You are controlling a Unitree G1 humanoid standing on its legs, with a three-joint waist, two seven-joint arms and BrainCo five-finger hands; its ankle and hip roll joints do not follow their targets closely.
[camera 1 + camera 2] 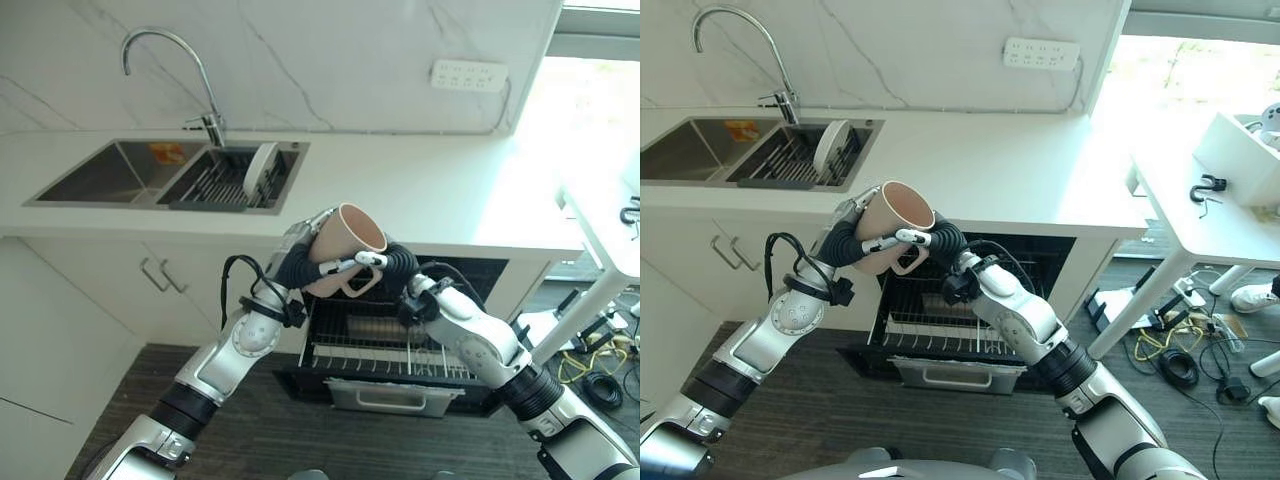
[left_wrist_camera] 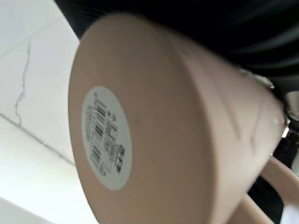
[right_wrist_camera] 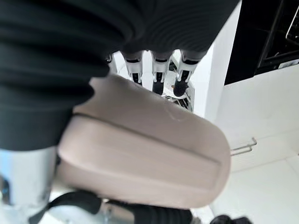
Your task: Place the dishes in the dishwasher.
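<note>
A beige mug (image 1: 345,240) hangs tilted, mouth up and to the right, above the open dishwasher (image 1: 380,345). My left hand (image 1: 298,258) grips its body from the left, with fingers curled round the far side. My right hand (image 1: 397,262) comes in from the right, and its fingers (image 1: 362,262) are open beside the mug's handle. In the left wrist view the mug's base (image 2: 105,137) with a barcode label sits close up. The right wrist view shows the handle (image 3: 149,158) against the palm, my fingers (image 3: 159,77) open past it. A white plate (image 1: 262,168) stands in the sink's rack.
The dishwasher's wire rack (image 1: 930,320) is pulled out below the white counter (image 1: 420,190). A double sink (image 1: 100,175) with a curved tap (image 1: 170,45) is at the back left. A white table (image 1: 600,230) stands at the right, with cables on the floor beneath it.
</note>
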